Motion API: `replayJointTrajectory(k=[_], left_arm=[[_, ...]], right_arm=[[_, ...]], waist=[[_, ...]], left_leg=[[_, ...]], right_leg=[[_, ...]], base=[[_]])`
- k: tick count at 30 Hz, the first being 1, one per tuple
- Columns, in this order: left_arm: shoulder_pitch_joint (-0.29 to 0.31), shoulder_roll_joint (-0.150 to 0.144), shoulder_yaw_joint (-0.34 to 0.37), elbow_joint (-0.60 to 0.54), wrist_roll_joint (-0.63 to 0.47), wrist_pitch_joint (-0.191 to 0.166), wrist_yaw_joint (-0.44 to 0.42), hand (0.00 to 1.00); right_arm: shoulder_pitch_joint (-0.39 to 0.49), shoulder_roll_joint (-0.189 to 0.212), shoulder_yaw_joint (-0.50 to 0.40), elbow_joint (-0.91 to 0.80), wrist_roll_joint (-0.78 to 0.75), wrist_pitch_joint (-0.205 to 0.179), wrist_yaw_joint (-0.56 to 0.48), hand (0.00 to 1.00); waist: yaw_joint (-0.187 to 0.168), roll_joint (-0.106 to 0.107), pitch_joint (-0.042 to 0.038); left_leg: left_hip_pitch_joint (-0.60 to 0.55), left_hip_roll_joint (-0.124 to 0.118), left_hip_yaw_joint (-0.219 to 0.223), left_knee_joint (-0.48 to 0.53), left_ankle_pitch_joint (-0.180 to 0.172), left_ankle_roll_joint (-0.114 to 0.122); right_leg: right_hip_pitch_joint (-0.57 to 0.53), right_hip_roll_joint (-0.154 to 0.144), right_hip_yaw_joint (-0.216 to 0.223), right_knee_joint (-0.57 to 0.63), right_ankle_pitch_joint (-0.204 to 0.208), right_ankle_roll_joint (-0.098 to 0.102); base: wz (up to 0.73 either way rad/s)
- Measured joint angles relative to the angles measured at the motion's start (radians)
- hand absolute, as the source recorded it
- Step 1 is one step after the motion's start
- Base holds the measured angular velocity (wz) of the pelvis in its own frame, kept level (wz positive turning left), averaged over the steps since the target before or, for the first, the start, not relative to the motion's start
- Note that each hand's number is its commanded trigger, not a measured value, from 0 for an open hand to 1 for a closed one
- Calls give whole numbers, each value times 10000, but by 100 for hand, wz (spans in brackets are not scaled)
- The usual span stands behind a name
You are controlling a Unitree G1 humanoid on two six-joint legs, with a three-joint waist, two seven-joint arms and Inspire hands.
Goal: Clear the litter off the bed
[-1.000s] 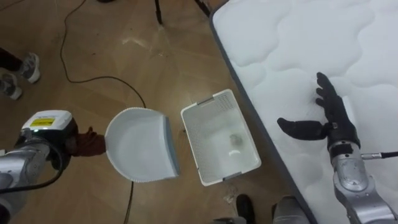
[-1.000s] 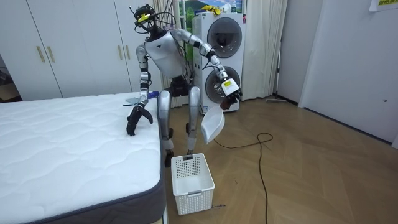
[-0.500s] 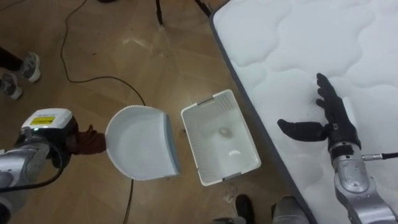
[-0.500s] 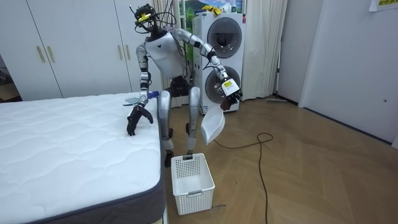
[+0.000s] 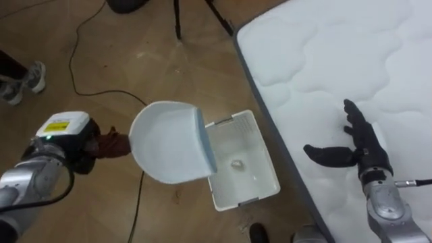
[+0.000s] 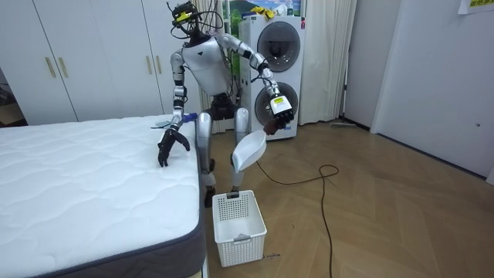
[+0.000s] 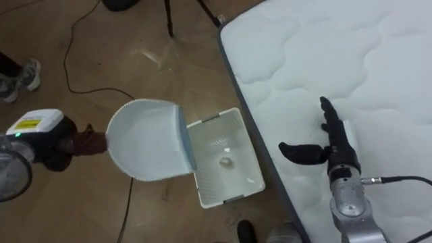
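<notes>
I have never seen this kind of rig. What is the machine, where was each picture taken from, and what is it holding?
It is a humanoid robot on two legs, with two arms ending in hands. Two pictures come from the paired cameras on its head, looking down. The third comes from a camera standing in the room and shows the robot beside the bed. Its left hand grips a white dustpan, held above a white basket on the wooden floor. A small pale scrap lies in the basket. Its right hand rests open on the white mattress.
</notes>
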State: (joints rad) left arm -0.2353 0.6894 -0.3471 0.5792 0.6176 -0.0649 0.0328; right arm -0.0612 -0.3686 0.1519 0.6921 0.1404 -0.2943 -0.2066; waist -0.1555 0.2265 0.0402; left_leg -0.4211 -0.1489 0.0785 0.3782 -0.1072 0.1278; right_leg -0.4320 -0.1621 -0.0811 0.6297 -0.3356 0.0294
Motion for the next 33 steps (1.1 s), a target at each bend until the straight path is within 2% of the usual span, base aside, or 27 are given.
replayJointTrajectory(k=[2,4,5,6,7,9,11,12,14,16,18,19,20,21,22,23,24,25,26,27,28,29,30,31,32,33], left_arm=[[274,-332,382,-410,-31,-104,13,100],[960,-599,795,-1027,-68,-329,25,100],[1134,-695,916,-1160,-115,-393,27,100],[1441,-1030,1243,-1190,-163,-528,32,100],[1707,-1355,1511,-1194,-178,-585,31,100],[1997,-1574,1665,-1209,-204,-588,30,100],[2184,-1590,1684,-1216,-257,-648,27,100],[2217,-1601,1744,-1234,-256,-668,26,100],[2234,-1604,1851,-1430,-258,-680,22,100],[2245,-1606,1950,-1598,-388,-811,18,100],[2268,-1684,2063,-1731,-508,-896,-64,100],[2376,-1741,2181,-2051,-624,-894,-84,100],[2432,-1752,2248,-2228,-701,-895,-99,100],[2480,-1767,2342,-2533,-789,-899,-104,100],[2503,-1778,2436,-2717,-944,-919,-103,100],[2521,-1790,2504,-2783,-1059,-920,-97,100],[2524,-1856,2609,-2857,-1211,-919,-87,100],[2518,-1943,2665,-2859,-1365,-921,-27,100],[2520,-1962,2666,-2859,-1383,-924,19,100],[2588,-2001,2691,-2852,-1534,-927,59,100],[2749,-2088,2708,-2855,-1605,-899,81,100],[2806,-2171,2702,-2855,-1696,-893,80,100],[2858,-2372,2699,-2854,-1761,-873,80,100],[2863,-2510,2699,-2855,-1782,-873,84,100],[2862,-2549,2698,-2855,-1783,-873,84,100],[2837,-2574,2699,-2856,-1789,-875,73,100]], right_arm=[[223,24,9,-1,188,36,141,0],[500,84,5,29,303,80,225,0],[644,86,6,30,432,120,227,0],[844,90,-20,42,547,234,227,0],[1054,89,-40,177,592,359,229,0],[1414,97,-57,257,779,496,244,0],[1670,147,-119,240,861,605,270,0],[1871,209,-265,89,789,708,273,0],[2091,216,-441,-27,702,759,276,0],[2229,215,-760,-84,691,780,225,0],[2426,231,-892,-201,683,781,184,0],[2577,239,-986,-410,676,784,186,0],[2627,239,-994,-485,690,782,180,0],[2647,239,-992,-539,645,790,180,0],[2640,235,-984,-660,517,854,191,0],[2626,234,-980,-784,503,903,196,0],[2621,247,-954,-935,545,924,216,0],[2566,283,-924,-957,561,961,232,0],[2517,317,-914,-958,546,1001,231,0],[2398,382,-892,-960,547,1067,238,0],[2332,445,-877,-979,564,1087,230,0],[2335,446,-859,-989,570,1087,222,0],[2334,449,-836,-1007,541,1087,194,0],[2317,449,-709,-1014,539,1087,138,0],[2311,448,-622,-1015,549,1083,134,0],[2312,477,-492,-1013,574,1082,173,0]], waist=[[207,-193,-57],[509,-467,-213],[596,-540,-246],[824,-688,-289],[952,-846,-306],[1095,-1080,-313],[1105,-1221,-339],[1060,-1307,-389],[1030,-1397,-406],[1018,-1424,-393],[1006,-1429,-389],[1039,-1435,-381],[1074,-1443,-374],[1109,-1445,-360],[1191,-1446,-358],[1238,-1432,-348],[1209,-1421,-342],[1195,-1425,-340],[1207,-1443,-330],[1358,-1435,-334],[1357,-1424,-333],[1351,-1420,-342],[1397,-1423,-343],[1579,-1448,-339],[1600,-1475,-346],[1590,-1588,-338]], left_leg=[[202,96,61,-75,-51,-31],[439,317,287,-40,-244,-80],[531,379,363,-73,-274,-92],[805,496,589,-184,-337,-95],[1097,531,608,-272,-407,-136],[1512,569,576,-414,-489,-176],[1769,705,650,-404,-643,-224],[1825,762,726,-388,-691,-214],[1929,873,986,-388,-776,-184],[2141,986,1402,-368,-932,-141],[2376,1048,1570,-367,-1046,-117],[2536,1161,1967,-386,-1145,-113],[2620,1220,2178,-387,-1200,-126],[2789,1377,2661,-371,-1321,-125],[2967,1536,3247,-404,-1447,-127],[3048,1618,3527,-413,-1509,-142],[3210,1762,4026,-412,-1606,-157],[3398,1908,4596,-490,-1683,-174],[3525,1971,4950,-569,-1692,-179],[3642,2151,5747,-695,-1729,-196],[3852,2260,6504,-845,-1763,-216],[3962,2262,6806,-988,-1742,-248],[4186,2253,7434,-1244,-1696,-320],[4316,2264,7998,-1361,-1674,-362],[4328,2275,8215,-1369,-1674,-382],[4324,2247,8323,-1278,-1670,-423]], right_leg=[[147,147,145,-198,62,-31],[359,441,499,-503,201,-86],[429,494,553,-604,258,-108],[642,612,743,-800,344,-116],[887,698,888,-963,401,-130],[1263,842,1197,-1216,488,-120],[1566,1036,1370,-1536,628,-107],[1659,1131,1432,-1679,697,-101],[1744,1227,1624,-1843,832,-69],[1779,1295,1806,-1866,964,-12],[1899,1335,1830,-1947,1053,-3],[1887,1380,1871,-1961,1157,-3],[1863,1401,1861,-1958,1199,-3],[1844,1438,1767,-1954,1317,-19],[1754,1375,1255,-1950,1491,-103],[1702,1330,970,-1963,1594,-185],[1686,1298,571,-2040,1764,-304],[1695,1356,305,-2180,1962,-414],[1691,1398,165,-2266,2085,-481],[1720,1384,-360,-2195,2210,-551],[1729,1135,-1044,-1528,1910,-409],[1812,940,-1307,-1240,1718,-339],[2120,510,-1782,-866,1418,-192],[2455,118,-2015,-900,1291,-21],[2613,-15,-2100,-1072,1268,23],[2815,-180,-2163,-1688,1276,168]], base=[[-27],[-48],[-63],[-66],[-64],[-53],[-45],[-36],[-47],[-69],[-76],[-88],[-107],[-126],[-140],[-148],[-141],[-140],[-152],[-165],[-157],[-153],[-157],[-159],[-144],[-134]])
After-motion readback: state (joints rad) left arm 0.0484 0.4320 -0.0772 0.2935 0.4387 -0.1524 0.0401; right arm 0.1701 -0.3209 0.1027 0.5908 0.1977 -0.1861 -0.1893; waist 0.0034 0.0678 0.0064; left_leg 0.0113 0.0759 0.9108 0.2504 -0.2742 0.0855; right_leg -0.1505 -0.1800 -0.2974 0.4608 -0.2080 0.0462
